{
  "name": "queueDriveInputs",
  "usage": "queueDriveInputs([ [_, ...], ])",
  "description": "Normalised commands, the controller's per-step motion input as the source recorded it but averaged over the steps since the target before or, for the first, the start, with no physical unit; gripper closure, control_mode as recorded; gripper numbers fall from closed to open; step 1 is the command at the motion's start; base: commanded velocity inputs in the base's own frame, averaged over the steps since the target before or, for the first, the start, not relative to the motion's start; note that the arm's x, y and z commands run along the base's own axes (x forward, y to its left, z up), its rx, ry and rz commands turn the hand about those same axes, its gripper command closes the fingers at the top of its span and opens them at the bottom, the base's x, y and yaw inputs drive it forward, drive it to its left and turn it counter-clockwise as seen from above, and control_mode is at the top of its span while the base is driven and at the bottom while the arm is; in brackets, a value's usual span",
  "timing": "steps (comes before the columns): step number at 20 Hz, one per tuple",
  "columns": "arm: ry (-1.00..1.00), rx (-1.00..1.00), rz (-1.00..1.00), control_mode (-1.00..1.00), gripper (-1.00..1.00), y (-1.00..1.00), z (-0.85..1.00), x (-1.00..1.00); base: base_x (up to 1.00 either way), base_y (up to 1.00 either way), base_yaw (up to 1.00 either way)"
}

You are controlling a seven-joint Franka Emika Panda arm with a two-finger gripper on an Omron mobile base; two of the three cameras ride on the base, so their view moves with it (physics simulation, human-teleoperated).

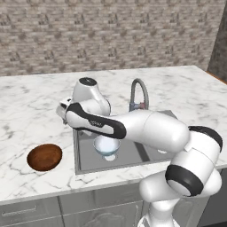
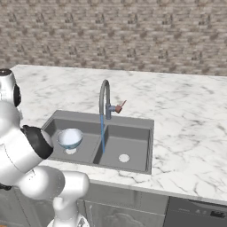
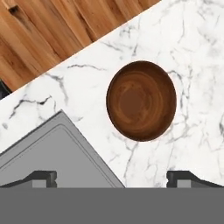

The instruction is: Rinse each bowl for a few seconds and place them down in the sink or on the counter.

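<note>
The dark reddish-brown bowl (image 1: 44, 157) sits upright on the white marble counter (image 1: 26, 111), just left of the sink (image 1: 111, 165). From the hand view it lies straight below, as a brown bowl (image 3: 141, 100) beside the sink's corner (image 3: 48, 148). My gripper (image 3: 116, 179) hangs open above the counter with nothing between its fingertips (image 3: 43, 178). The pale blue-white bowl (image 2: 70, 138) stands upright in the left basin, also seen as the pale bowl (image 1: 107, 146) under my forearm. From the gooseneck tap (image 2: 105, 99) a thin blue stream of water (image 2: 103, 133) falls near the divider between the basins.
My arm reaches from the lower right over the sink's left basin to the counter's left part. A brick wall (image 1: 111, 31) backs the counter. Wooden floor (image 3: 52, 30) lies beyond the counter's edge in the hand view. Grey drawers (image 1: 31, 213) are under the counter.
</note>
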Motion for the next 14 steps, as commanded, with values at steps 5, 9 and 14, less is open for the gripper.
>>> queueDriveInputs([
  [5, -0.02, -0.04, 0.15, -1.00, -1.00, 0.13, -0.09, -0.04, 0.00, 0.00, 0.00],
  [9, 0.00, -0.04, 0.07, -1.00, -1.00, 0.20, -0.17, -0.05, 0.00, 0.00, 0.00],
  [14, 0.00, -0.06, 0.06, -1.00, -1.00, 0.33, -0.19, -0.06, 0.00, 0.00, 0.00],
])
